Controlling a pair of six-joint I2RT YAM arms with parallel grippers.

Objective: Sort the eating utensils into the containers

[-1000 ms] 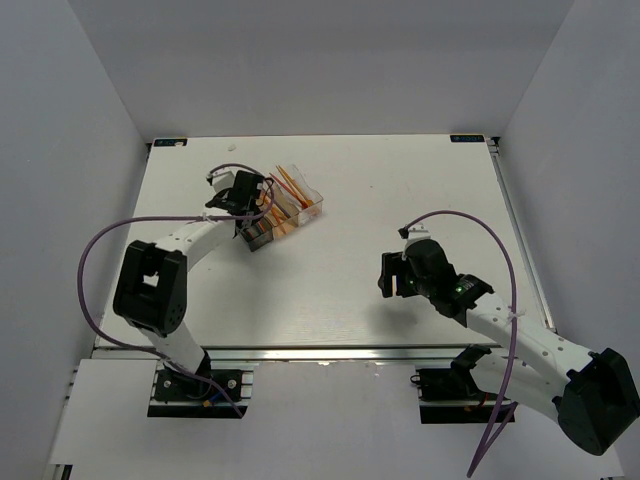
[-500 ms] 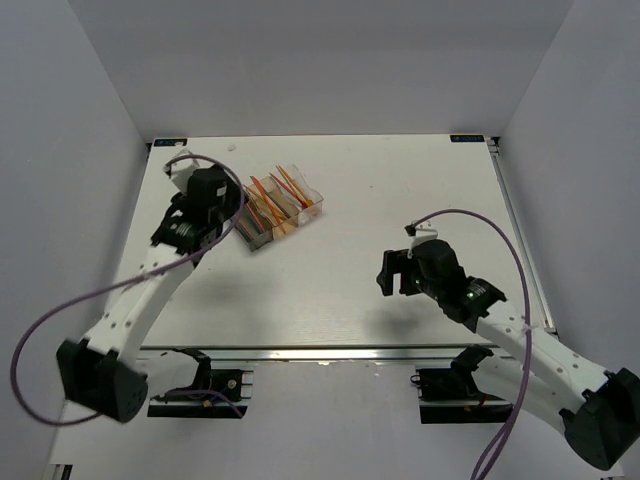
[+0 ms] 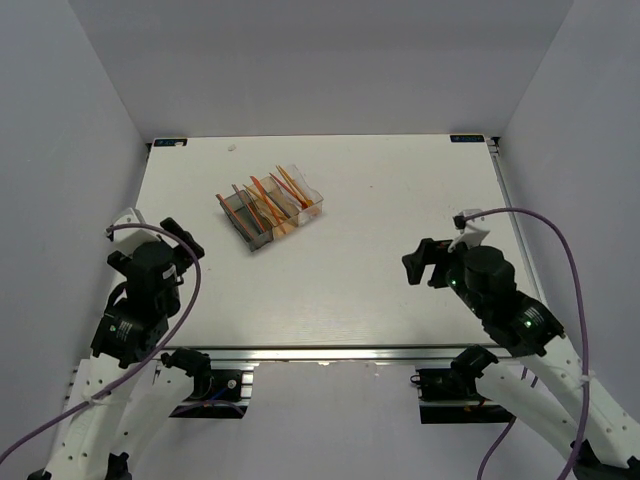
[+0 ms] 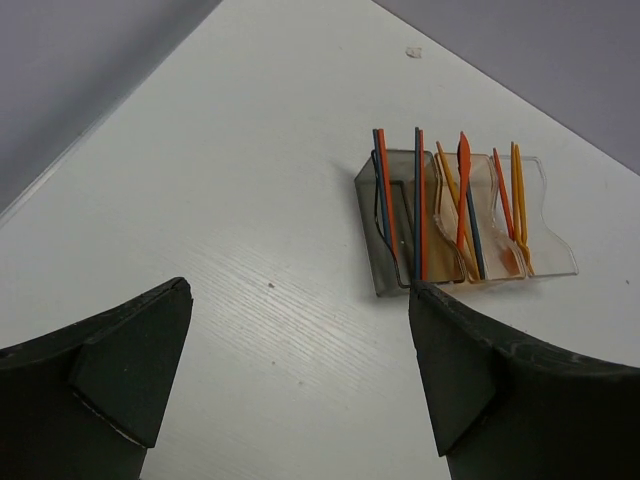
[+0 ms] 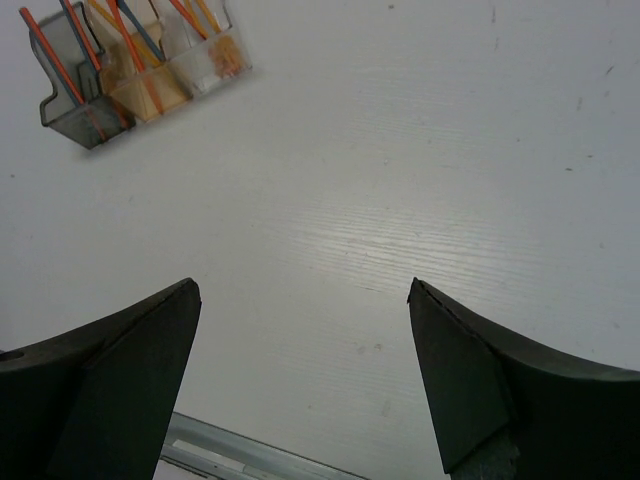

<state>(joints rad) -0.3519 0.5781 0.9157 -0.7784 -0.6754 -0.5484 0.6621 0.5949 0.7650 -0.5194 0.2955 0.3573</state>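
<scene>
Smoky grey, amber and clear, the three joined containers (image 4: 400,220) sit ahead of the left gripper (image 4: 300,300), beyond the gap between its fingers (image 4: 130,370) and slightly to the right. Those fingers are spread wide with nothing between them. The orange, red and blue utensils (image 4: 462,190) lie slanted inside the containers, their ends poking over the rims. The right gripper (image 5: 300,295) is likewise spread apart and grasps nothing. From its fingers (image 5: 480,380) the containers lie far ahead and to the left, well apart. White table (image 5: 400,200) shows between each pair of fingertips.
</scene>
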